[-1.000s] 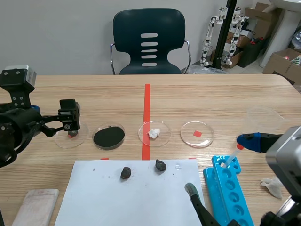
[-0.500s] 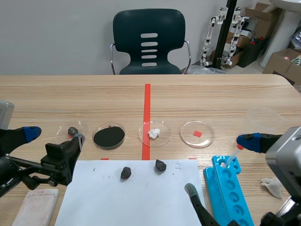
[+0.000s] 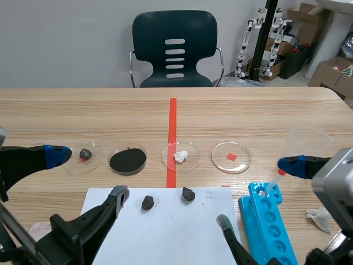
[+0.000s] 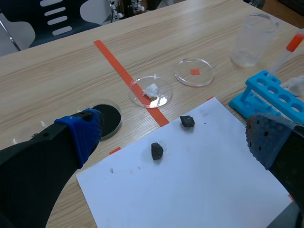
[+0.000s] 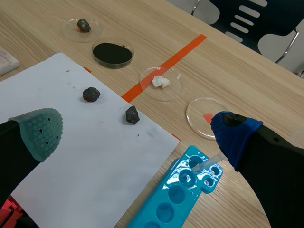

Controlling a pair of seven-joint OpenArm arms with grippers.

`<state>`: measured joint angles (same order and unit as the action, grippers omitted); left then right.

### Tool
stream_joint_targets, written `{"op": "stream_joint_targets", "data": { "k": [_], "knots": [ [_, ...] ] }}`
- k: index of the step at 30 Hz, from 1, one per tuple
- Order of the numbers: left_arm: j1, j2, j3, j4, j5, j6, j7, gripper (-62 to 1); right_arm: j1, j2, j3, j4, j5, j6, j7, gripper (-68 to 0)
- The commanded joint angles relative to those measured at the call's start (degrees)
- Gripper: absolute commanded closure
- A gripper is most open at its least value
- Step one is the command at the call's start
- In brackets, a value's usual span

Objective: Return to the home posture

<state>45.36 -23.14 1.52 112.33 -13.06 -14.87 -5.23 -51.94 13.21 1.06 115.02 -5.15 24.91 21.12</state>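
At the table's near-left edge, easing the left gripper – fingers spread wide, holding nothing – up & back toward rest, keeping it clear of the white sheet & the two dark stones, mirroring the right gripper, also gaping empty by the blue rack. Vs 1 s ago: pulling back from the leftmost dish toward the robot, leaving the small stone lying in it – right side staying put.

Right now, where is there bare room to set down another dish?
Bare table beyond the dishes, both sides of the red tape; also the near half of the paper. Crowded around the blue rack and cup.
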Motion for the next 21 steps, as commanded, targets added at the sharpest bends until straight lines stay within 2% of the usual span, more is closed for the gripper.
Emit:
{"op": "stream_joint_targets", "data": {
  "k": [1, 6, 11, 14, 21],
  "knots": [
    [0.6, 0.4, 0.0, 0.9, -0.6, 0.0, -1.0, -62.3, 0.4, 0.6, 0.2, 0.5, 0.6, 0.0, 1.0, -67.9],
    [1.2, 0.6, -0.5, 1.1, -0.6, -2.9, -0.8, -62.3, 0.4, 0.6, 0.2, 0.5, 0.6, 0.0, 1.0, -67.9],
    [1.1, 0.5, -0.7, 1.1, -0.5, -2.9, -0.8, -62.3, 0.4, 0.6, 0.2, 0.5, 0.6, 0.0, 1.0, -67.9],
    [1.1, 0.5, -0.7, 1.1, 0.9, -2.9, -0.8, -62.3, 0.4, 0.6, 0.2, 0.5, 0.6, 0.0, 1.0, -67.9],
    [1.1, 0.5, -0.7, 1.1, 0.9, -2.9, -0.8, -62.3, 0.4, 0.6, 0.2, 0.5, 0.6, 0.0, 1.0, -67.9]
  ]
}}
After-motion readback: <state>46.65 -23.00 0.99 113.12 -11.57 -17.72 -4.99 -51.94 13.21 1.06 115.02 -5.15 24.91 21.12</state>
